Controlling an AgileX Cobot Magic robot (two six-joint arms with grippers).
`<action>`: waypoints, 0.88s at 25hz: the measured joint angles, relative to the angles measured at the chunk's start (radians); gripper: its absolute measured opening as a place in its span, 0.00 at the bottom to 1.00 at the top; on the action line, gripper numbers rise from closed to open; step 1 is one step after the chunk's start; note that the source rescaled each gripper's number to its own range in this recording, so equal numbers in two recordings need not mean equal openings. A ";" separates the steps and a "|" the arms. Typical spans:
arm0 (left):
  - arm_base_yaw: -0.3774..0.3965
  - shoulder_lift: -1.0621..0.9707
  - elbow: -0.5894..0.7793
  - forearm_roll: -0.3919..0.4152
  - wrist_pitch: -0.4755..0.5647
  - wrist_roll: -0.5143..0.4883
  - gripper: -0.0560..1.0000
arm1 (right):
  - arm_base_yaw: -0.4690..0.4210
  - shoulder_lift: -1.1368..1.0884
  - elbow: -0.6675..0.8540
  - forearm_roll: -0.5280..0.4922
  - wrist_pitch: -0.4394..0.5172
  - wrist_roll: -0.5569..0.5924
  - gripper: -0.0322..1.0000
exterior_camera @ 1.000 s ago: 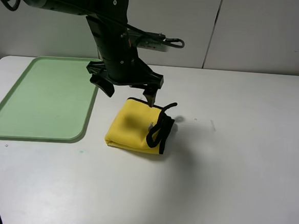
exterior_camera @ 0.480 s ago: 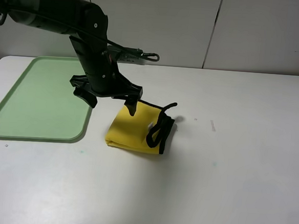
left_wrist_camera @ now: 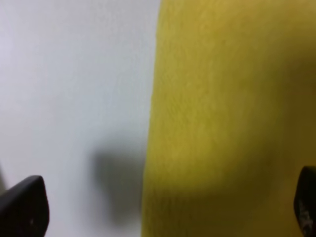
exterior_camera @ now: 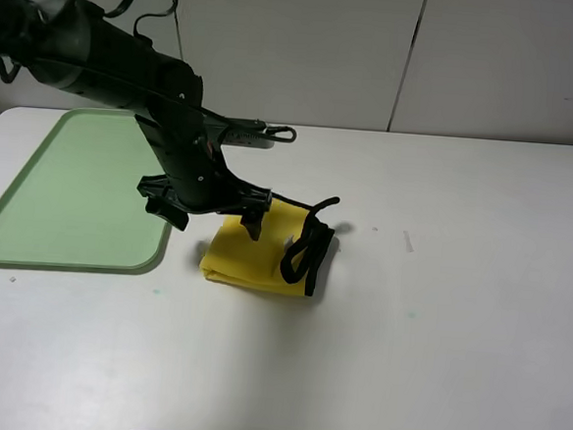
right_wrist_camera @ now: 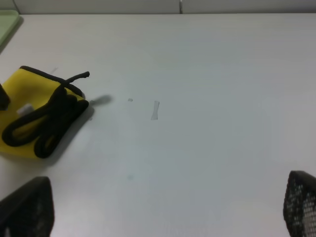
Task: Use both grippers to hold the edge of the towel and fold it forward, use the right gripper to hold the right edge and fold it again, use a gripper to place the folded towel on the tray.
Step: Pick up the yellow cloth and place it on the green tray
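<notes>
Over on the far left sits the green tray (exterior_camera: 72, 190), lying flat on the white table (exterior_camera: 459, 286) with its near right corner just beside the action. Moving in from there, the left arm (exterior_camera: 120, 61) reaches down from the upper left and its left gripper (exterior_camera: 211, 213) is low over the towel's left end, fingers spread wide, one dark fingertip (exterior_camera: 162, 213) out over bare table close to the tray's edge and the other hovering above the yellow cloth. The wrist view confirms it: the two fingertips (left_wrist_camera: 24, 210) sit far apart at the frame's corners, with the towel's (left_wrist_camera: 227, 113) straight edge running between them and nothing gripped. Centre stage now, the yellow towel (exterior_camera: 254, 252) lies folded into a compact square on the table, just right of the tray and not on it, with its black trim (exterior_camera: 307, 251) bunched in loops at its right end. Swinging to the right, the table stretches out bare and white, and the right gripper (right_wrist_camera: 163, 210) shows only in its own wrist view, fingers released and wide apart, hovering well clear of the towel (right_wrist_camera: 39, 118).
</notes>
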 joint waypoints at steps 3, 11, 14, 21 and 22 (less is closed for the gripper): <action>0.000 0.033 0.000 -0.009 -0.006 -0.002 1.00 | 0.000 0.000 0.000 0.000 0.000 0.000 1.00; -0.001 0.079 0.000 -0.020 -0.084 -0.003 1.00 | 0.000 0.000 0.000 0.000 0.000 0.000 1.00; -0.001 0.081 -0.001 -0.020 -0.114 -0.002 1.00 | 0.000 0.000 0.000 0.000 0.000 0.000 1.00; -0.015 0.085 -0.001 -0.022 -0.163 -0.001 0.80 | 0.000 0.000 0.000 0.000 0.000 0.000 1.00; -0.016 0.087 -0.001 -0.024 -0.166 -0.001 0.72 | 0.000 0.000 0.000 0.000 0.000 0.000 1.00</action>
